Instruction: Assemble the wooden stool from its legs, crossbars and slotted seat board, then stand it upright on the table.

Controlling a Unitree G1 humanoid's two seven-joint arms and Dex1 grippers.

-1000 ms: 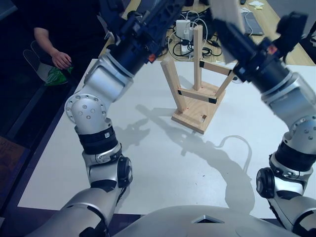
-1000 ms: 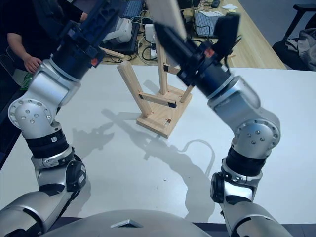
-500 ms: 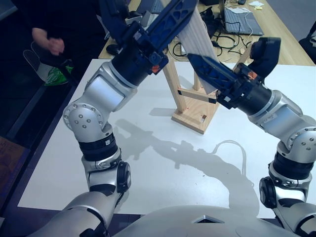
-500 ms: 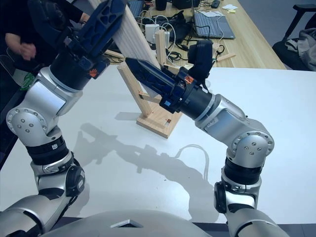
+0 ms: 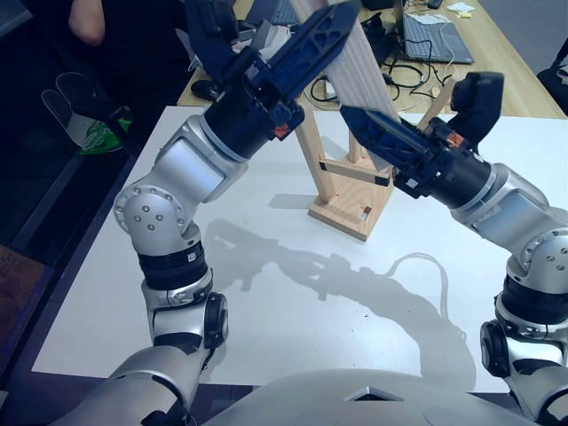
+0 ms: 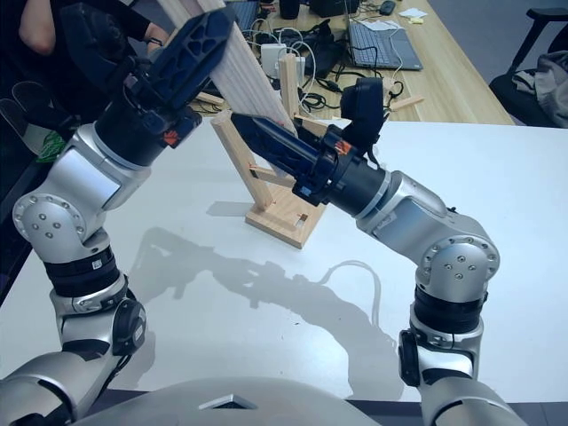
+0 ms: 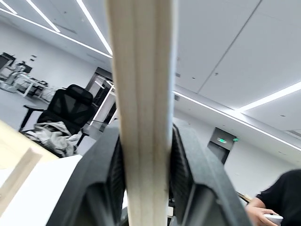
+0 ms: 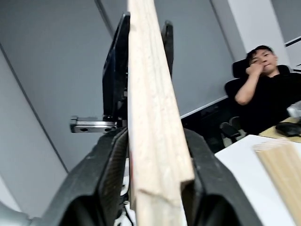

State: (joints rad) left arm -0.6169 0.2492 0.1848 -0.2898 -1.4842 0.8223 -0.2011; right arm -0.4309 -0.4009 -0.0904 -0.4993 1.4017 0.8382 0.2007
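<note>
A long light wooden stool leg [image 5: 359, 71] slants down over the table, held at both ends. My left gripper [image 5: 333, 22] is shut on its upper part; in the left wrist view the leg [image 7: 143, 94] runs between the dark fingers [image 7: 101, 179]. My right gripper [image 5: 364, 120] is shut on its lower part, the leg [image 8: 150, 117] edge-on between its fingers [image 8: 110, 169]. Just behind and below stands the partly built stool frame: slanted legs [image 5: 312, 155] joined by a crossbar [image 5: 355, 170] on a small wooden base [image 5: 351, 213].
The white table [image 5: 266, 302] has free room in front of and left of the frame. Behind its far edge a wooden desk [image 5: 484, 44] carries cables, a power strip and a laptop. A green item [image 5: 102, 135] lies past the table's left edge.
The right arm has swung the leg down from high up to just over the stool frame. The left gripper has come across and shut on the leg's upper part.
</note>
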